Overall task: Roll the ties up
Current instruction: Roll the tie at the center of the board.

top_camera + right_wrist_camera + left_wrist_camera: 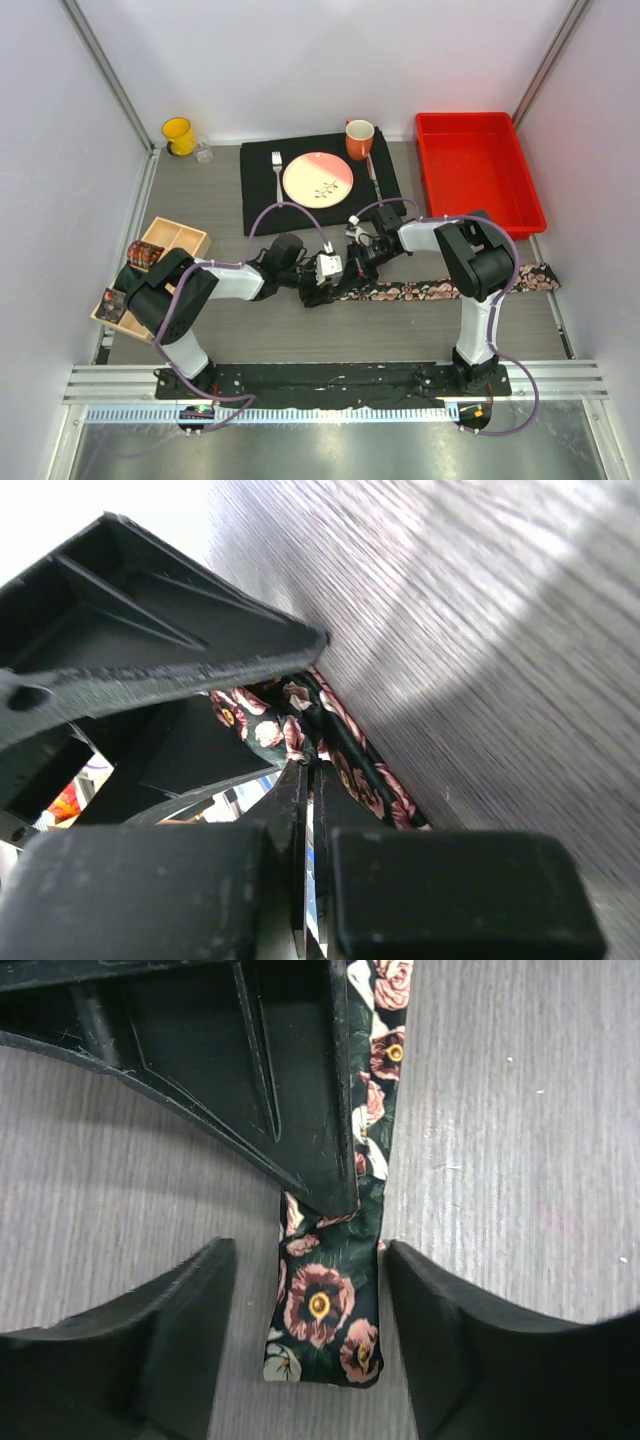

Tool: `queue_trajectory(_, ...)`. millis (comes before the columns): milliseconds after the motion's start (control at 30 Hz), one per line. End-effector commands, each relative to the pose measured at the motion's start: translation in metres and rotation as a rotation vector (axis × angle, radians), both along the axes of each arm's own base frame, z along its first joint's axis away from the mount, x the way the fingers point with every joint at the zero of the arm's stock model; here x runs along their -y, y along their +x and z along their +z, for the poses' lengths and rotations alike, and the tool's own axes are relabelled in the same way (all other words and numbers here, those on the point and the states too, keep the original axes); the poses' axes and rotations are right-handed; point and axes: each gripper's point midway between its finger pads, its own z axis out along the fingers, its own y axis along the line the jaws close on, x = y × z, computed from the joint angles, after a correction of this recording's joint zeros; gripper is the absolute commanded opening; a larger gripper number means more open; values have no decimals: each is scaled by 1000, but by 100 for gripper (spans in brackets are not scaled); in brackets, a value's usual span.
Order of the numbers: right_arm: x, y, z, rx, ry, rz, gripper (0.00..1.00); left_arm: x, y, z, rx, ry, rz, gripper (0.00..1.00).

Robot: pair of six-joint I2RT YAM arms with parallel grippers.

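A long black tie with pink floral print lies flat across the table, from the centre toward the right. Its narrow end is folded over. My left gripper is open, its fingers on either side of that folded end without touching it. My right gripper is just beyond it, shut on a pinch of the tie's fabric near the fold. Two rolled ties, one dark red-brown and one floral, sit in the wooden tray.
The wooden tray is at the left edge. A black placemat at the back holds a plate, a fork and an orange mug. A red bin stands back right, a yellow mug back left.
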Motion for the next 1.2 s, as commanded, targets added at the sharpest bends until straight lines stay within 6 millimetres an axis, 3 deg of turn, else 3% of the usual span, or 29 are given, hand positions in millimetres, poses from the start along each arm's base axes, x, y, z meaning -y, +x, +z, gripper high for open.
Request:
queue_trajectory(0, -8, 9, 23, 61, 50, 16, 1, -2, -12, -16, -58, 40, -5, 58)
queue_trajectory(200, 0, 11, 10, 67, -34, 21, 1, -6, -17, -20, -79, 56, 13, 37)
queue_trajectory(367, 4, 8, 4, 30, -74, 26, 14, -8, -17, -24, -90, 73, 28, 30)
queue_trajectory(600, -1, 9, 11, 6, -47, 21, 19, -8, -16, -25, -96, 84, 41, 26)
queue_trajectory(633, 0, 9, 11, 11, -43, 27, 13, -8, -16, -25, -97, 84, 42, 27)
queue_trajectory(667, 1, 8, 9, 9, -51, 28, 1, -8, -17, -23, -109, 78, 53, 35)
queue_trajectory(767, 7, 6, -1, 5, -72, 37, 1, -4, -20, -10, -152, 23, 69, 62)
queue_trajectory(867, 14, 5, -14, -5, -98, 43, 1, -8, -24, -6, -141, -45, 85, 72)
queue_trajectory(1167, 25, -1, -33, -7, -140, 59, 1, -14, -11, 4, -137, -91, 149, 71)
